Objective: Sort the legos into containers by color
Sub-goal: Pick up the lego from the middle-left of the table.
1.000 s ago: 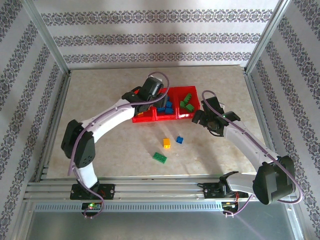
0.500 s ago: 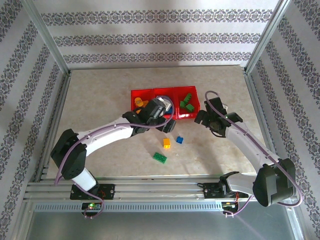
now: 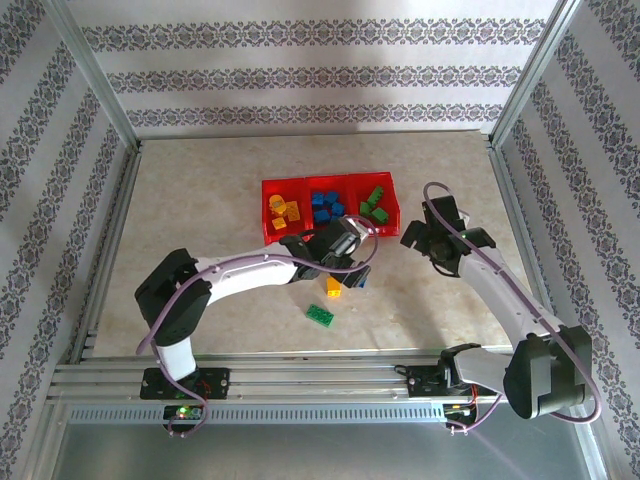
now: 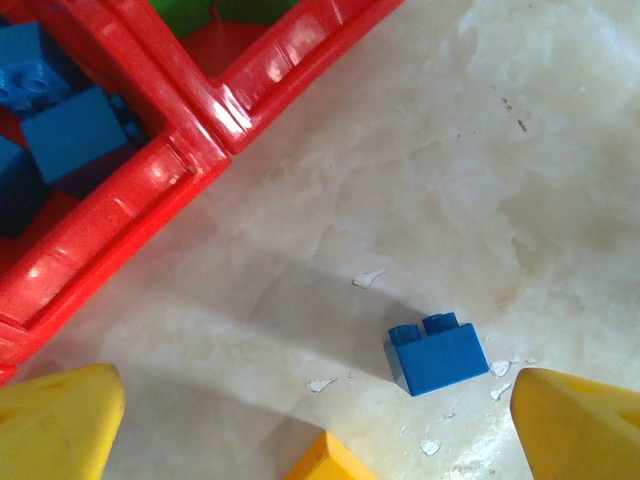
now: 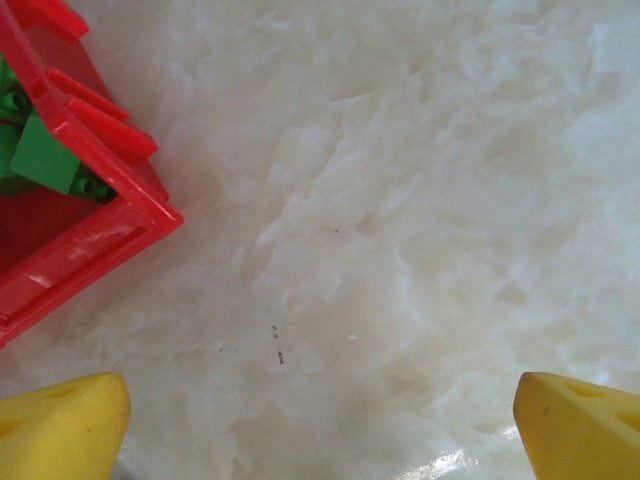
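1. The sorted legos lay in the containers [image 3: 305, 180] at the upper centre of the top view: yellow-orange bricks [image 3: 283, 211] in the left bin, blue bricks [image 3: 325, 205] in the middle one, green bricks [image 3: 374, 203] in the right one.
2. Three more lay loose on the table [image 3: 200, 200] below the bins: a blue brick [image 4: 435, 355], an orange brick [image 3: 333, 286] and a green plate [image 3: 320, 314] lowest.
3. The left gripper [image 4: 320, 420] hung released over the blue brick, which sat at the lower right of the wrist view, touching neither yellow pad.
4. The right gripper [image 5: 320, 425] was also released and empty, over bare table just beside the green bin's corner.
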